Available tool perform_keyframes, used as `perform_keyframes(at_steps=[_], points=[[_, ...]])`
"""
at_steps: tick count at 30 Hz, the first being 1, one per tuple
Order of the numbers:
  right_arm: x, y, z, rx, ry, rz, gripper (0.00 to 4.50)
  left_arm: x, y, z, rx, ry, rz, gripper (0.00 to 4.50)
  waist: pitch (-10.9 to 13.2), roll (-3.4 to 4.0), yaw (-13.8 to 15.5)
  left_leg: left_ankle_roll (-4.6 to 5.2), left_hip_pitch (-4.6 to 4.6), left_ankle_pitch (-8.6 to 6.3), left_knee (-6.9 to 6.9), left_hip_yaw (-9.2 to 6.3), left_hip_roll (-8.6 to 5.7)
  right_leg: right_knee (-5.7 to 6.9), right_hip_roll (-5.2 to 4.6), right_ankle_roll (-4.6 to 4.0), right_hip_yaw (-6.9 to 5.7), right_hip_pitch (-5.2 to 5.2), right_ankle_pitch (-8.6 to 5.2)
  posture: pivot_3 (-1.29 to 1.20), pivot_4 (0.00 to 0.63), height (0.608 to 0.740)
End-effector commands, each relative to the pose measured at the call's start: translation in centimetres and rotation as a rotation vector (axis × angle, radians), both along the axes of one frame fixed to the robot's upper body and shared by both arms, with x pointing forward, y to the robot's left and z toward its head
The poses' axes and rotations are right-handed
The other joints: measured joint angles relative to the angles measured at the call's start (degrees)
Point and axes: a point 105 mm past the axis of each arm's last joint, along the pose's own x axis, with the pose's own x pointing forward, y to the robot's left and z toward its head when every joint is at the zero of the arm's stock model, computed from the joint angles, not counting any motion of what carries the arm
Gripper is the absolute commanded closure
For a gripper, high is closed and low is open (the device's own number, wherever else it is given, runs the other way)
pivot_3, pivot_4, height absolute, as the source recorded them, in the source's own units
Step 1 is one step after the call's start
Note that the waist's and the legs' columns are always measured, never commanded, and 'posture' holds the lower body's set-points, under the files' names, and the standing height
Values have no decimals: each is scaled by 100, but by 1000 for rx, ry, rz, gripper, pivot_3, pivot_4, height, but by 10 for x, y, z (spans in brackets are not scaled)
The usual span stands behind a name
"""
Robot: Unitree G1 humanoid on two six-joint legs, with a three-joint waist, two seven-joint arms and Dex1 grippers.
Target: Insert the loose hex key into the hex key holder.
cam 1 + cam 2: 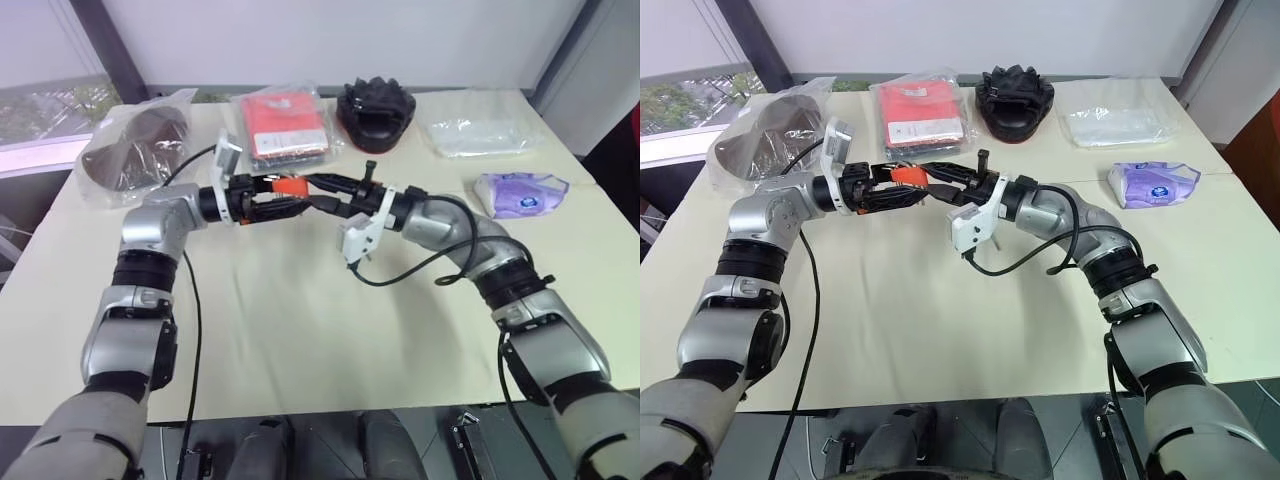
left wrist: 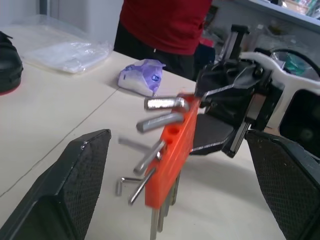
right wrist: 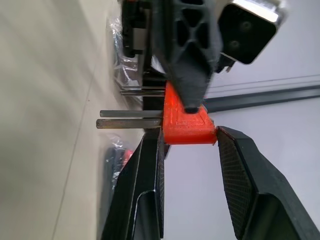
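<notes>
Cream table (image 1: 300, 330) carrying bagged items lies below both arms, which meet in the air above it. Right gripper (image 3: 187, 132) is clamped on one end of the hex key holder (image 1: 291, 186), while the left gripper (image 2: 178, 136) is closing around the holder, grasping nothing. The step in hand appears to be presenting the holder; the loose hex key cannot be told from the seated keys, so locate it before insertion.

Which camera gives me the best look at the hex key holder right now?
The left wrist view: the hex key holder faces it, holes and keys visible, held by the right gripper. The right wrist view shows one end. The head views show an orange speck between the grippers.
</notes>
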Motion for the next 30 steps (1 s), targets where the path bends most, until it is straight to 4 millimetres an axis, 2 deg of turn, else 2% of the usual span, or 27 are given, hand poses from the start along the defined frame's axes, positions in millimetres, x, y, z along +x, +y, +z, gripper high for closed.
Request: perform_keyframes(at_steps=[1, 3, 8, 9, 18, 21, 25, 26, 27, 30], points=[[-8, 6, 21, 62, -61, 39, 3551, 0, 1, 20, -40, -49, -7, 604, 0, 0, -2, 0, 0, 0, 0, 0, 0, 0, 0, 0, 0, 0, 0, 0, 150, 740], [-9, 6, 20, 61, -61, 42, 3551, 0, 1, 20, -41, -47, -14, 1544, 0, 0, -2, 0, 0, 0, 0, 0, 0, 1, 0, 0, 0, 0, 0, 0, 150, 740], [-11, 8, 21, 61, -62, 48, 3551, -1, 1, 19, -41, -48, -13, 4228, 0, 0, 0, 0, 0, 0, 1, 0, 0, 1, 0, 0, 0, 0, 0, 0, 150, 740], [-11, 8, 20, 61, -62, 49, 3551, 0, 2, 19, -43, -49, -11, 4483, 0, 0, 0, 0, 0, 0, 2, 0, 0, 1, 0, 0, 0, 0, 0, 0, 150, 740], [-15, 8, 6, 34, -13, 49, 3551, 1, 2, 18, -44, -62, 19, 4483, 0, 0, 0, 0, 0, 0, 4, -1, -1, 4, -1, 0, 0, 0, 0, 0, 150, 740], [-14, 4, 8, 56, -5, 36, 2726, 0, 3, 16, -41, -62, 21, 4500, 0, 0, 0, 0, 0, 0, 5, -1, -1, 5, -1, 0, 0, 1, 0, 0, 150, 740], [-1, -12, 6, 88, 68, -56, 729, -2, 8, 7, 16, -86, 35, 4500, 0, 0, -1, 0, 0, 0, 5, -1, -1, 5, -1, 0, 0, 0, 0, 0, 150, 740], [6, -19, 4, 121, 133, -106, 300, -2, 10, 5, 39, -101, 44, 4500, 0, 0, 1, 0, 0, 0, 5, -1, -1, 5, -1, 0, 0, 0, 0, 0, 150, 740], [12, -24, 2, 150, 203, -145, 55, -3, 11, 3, 62, -117, 51, 4500, 0, 0, 1, 0, 0, 0, 4, -1, -1, 5, -1, 0, 0, 1, 0, 0, 150, 740], [31, -47, -22, 276, 571, -326, 55, -6, 17, -6, 137, -180, 74, 4500, -1, -1, 6, 0, 0, 0, 6, -1, 0, 5, -1, 0, -1, 4, 1, 0, 150, 740]])
